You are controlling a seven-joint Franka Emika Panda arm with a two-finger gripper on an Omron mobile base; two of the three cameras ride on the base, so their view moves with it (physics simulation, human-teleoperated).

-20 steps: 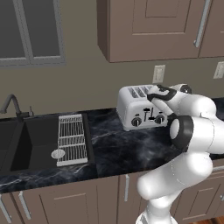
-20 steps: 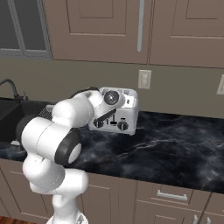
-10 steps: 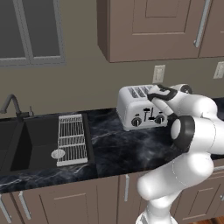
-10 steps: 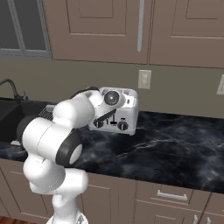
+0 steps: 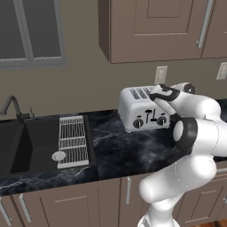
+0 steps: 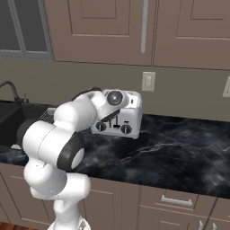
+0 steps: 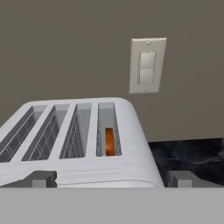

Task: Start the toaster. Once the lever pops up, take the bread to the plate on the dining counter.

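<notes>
The silver toaster (image 5: 137,111) (image 6: 130,125) stands on the black marble worktop against the wall. From the hand view I look down on its top (image 7: 131,144) with four slots. The bread (image 7: 110,142), a brown slice seen edge-on, sits low in the rightmost slot. My gripper (image 5: 154,96) (image 7: 113,179) hovers at the toaster's upper front edge, open, its two dark fingertips (image 7: 41,178) spread wide with nothing between them. The black knobs and levers (image 5: 150,119) show below my hand. The plate and the dining counter are out of view.
A sink (image 5: 26,146) with a faucet (image 5: 11,106) and a wire rack (image 5: 73,139) lies left of the toaster. A wall light switch is behind it. Upper cabinets (image 5: 155,26) hang overhead. Bare worktop (image 6: 179,148) stretches to the right.
</notes>
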